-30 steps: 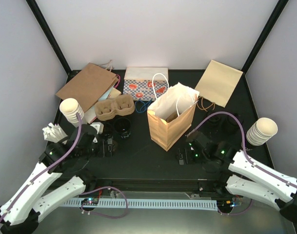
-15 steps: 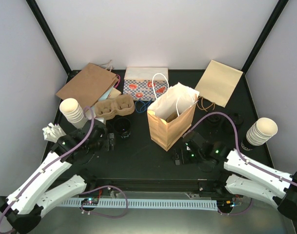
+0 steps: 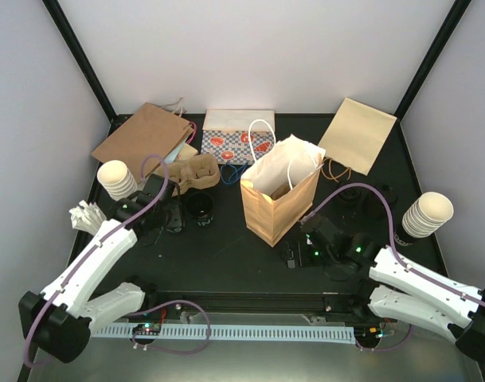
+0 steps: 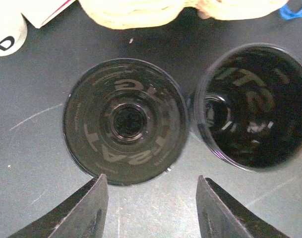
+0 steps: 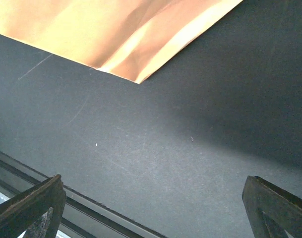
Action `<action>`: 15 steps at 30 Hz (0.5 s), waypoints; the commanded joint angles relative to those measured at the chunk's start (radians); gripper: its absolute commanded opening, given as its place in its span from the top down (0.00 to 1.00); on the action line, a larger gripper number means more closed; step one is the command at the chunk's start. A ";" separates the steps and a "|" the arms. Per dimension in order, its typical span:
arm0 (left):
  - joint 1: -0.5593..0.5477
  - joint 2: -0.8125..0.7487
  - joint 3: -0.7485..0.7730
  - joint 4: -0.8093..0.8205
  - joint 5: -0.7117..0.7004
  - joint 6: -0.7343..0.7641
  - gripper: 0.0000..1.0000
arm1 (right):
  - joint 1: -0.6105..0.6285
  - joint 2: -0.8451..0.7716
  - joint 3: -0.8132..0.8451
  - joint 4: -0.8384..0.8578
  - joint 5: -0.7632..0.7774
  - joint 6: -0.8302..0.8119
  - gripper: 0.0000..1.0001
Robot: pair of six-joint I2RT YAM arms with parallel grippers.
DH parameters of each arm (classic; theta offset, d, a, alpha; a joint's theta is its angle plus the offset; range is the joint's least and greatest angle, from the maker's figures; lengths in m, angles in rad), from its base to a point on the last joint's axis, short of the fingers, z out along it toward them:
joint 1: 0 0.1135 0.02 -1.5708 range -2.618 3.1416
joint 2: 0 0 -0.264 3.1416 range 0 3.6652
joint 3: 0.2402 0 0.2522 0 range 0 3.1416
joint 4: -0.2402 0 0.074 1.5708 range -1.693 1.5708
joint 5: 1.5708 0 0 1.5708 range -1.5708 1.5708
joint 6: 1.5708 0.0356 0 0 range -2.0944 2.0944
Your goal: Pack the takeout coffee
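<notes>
Two takeout coffee cups, black and dark inside, stand side by side in the left wrist view: one (image 4: 125, 121) just ahead of my fingers, the other (image 4: 252, 106) to its right. From above, one cup (image 3: 201, 205) shows beside my left gripper (image 3: 174, 218), which covers most of the other. My left gripper (image 4: 151, 198) is open, with only bare table between its fingers. The cardboard tray (image 3: 193, 171) lies just beyond the cups. My right gripper (image 3: 294, 256) is open over bare table (image 5: 155, 148), near the upright brown bag (image 3: 280, 195).
White paper cup stacks stand at the left (image 3: 115, 177) and right (image 3: 428, 213). Flat bags lie at the back: brown (image 3: 142, 139), patterned (image 3: 238, 142), tan (image 3: 357, 134). Crumpled white paper (image 3: 87, 215) sits at the left edge. The brown bag's bottom edge (image 5: 116, 29) fills the top of the right wrist view.
My left arm has swung away from the near edge toward the black cups, and its jaws have narrowed. The right arm shifted slightly.
</notes>
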 commanded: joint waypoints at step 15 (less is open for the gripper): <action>0.267 -0.001 -0.053 0.095 0.083 0.011 0.29 | -0.004 -0.018 0.124 -0.209 0.293 0.160 0.00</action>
